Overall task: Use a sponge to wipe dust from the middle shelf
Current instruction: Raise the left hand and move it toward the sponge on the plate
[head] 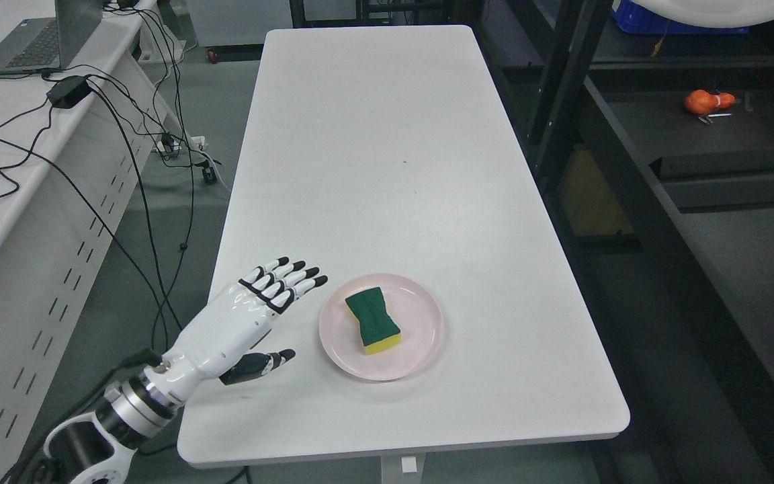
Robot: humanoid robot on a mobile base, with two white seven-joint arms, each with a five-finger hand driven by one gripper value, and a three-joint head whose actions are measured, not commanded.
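Note:
A green-topped yellow sponge (372,320) lies on a pink plate (420,336) near the front of the white table (387,168). My left hand (291,314) hovers over the table's front left corner, just left of the plate, fingers (286,277) stretched out and thumb apart, holding nothing. It does not touch the plate or the sponge. A black shelf rack (696,154) stands to the right of the table. My right hand is not in view.
A grey desk (17,175) with a laptop (41,37), a power brick (68,91) and trailing cables stands on the left. An orange object (706,101) lies on a dark shelf board at the right. Floor gaps run along both sides of the table.

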